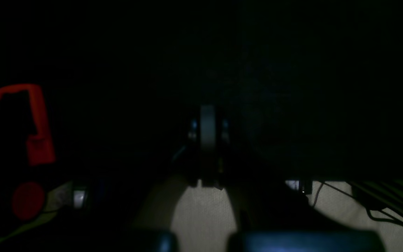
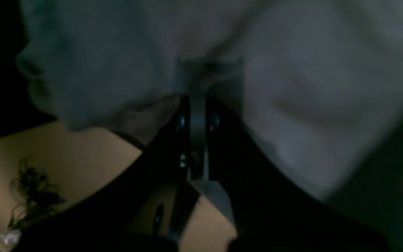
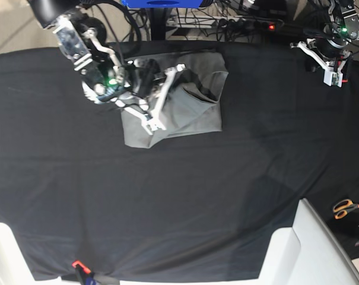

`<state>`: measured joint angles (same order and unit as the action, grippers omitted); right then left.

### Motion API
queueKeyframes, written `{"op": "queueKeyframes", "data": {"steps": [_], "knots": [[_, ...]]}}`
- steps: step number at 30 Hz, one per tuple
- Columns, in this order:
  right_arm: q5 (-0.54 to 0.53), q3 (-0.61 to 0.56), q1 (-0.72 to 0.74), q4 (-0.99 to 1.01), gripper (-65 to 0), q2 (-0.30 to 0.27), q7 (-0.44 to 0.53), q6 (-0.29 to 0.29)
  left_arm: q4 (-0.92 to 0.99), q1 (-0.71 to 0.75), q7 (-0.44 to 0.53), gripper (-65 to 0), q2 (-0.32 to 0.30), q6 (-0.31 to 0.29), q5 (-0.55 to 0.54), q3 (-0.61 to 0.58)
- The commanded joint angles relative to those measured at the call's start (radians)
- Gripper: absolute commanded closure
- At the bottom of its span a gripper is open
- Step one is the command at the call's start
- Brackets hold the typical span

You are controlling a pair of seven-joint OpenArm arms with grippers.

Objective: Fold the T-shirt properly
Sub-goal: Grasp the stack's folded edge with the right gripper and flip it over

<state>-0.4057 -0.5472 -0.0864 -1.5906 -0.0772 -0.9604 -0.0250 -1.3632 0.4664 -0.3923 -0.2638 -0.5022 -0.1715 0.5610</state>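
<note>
The light grey T-shirt [image 3: 191, 101] lies partly folded and rumpled on the black cloth [image 3: 179, 202] at the back centre of the table. My right gripper [image 3: 154, 124] reaches over its left part, down by the lower left edge. In the right wrist view the fingers are together, and the grey T-shirt [image 2: 292, 87] bunches at the tips of the right gripper [image 2: 194, 101]. My left gripper [image 3: 332, 80] hangs at the far back right, well away from the shirt. The dark left wrist view shows the left gripper [image 1: 207, 112] shut with nothing in it.
Orange-handled scissors [image 3: 345, 208] lie off the cloth at the right edge. A white panel [image 3: 292, 249] stands at the front right corner. Cables and a power strip [image 3: 244, 25] run behind the table. A red clamp [image 1: 37, 122] shows at the left of the left wrist view.
</note>
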Motion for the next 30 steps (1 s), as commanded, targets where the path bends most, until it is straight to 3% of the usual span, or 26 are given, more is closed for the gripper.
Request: {"op": "queueKeyframes", "data": {"steps": [1,5,12,21,25,30], "knots": [[-0.008,0.002,0.035,0.003,-0.5,0.017,0.016,0.009,-0.012,0.002,0.017,0.0,-0.015,-0.002,-0.010,0.006],[-0.008,0.000,0.084,0.062,-0.3,0.050,0.018,0.010,-0.012,0.002,0.017,0.0,-0.015,-0.002,-0.010,0.006],[-0.008,0.002,0.158,0.071,-0.3,0.061,0.018,0.010,-0.012,0.004,0.017,0.0,-0.016,-0.002,-0.010,0.009],[-0.008,0.002,0.218,0.069,-0.2,0.153,0.018,0.012,-0.012,-0.002,0.017,0.0,-0.016,-0.002,-0.010,0.006],[-0.008,0.000,0.202,0.023,-0.2,0.142,-0.018,0.013,-0.012,0.002,0.017,0.0,-0.016,-0.002,-0.010,0.009],[-0.008,0.000,0.104,-0.078,-0.2,0.081,-0.108,0.013,-0.012,0.005,0.017,0.0,-0.022,-0.002,-0.010,0.006]]}}
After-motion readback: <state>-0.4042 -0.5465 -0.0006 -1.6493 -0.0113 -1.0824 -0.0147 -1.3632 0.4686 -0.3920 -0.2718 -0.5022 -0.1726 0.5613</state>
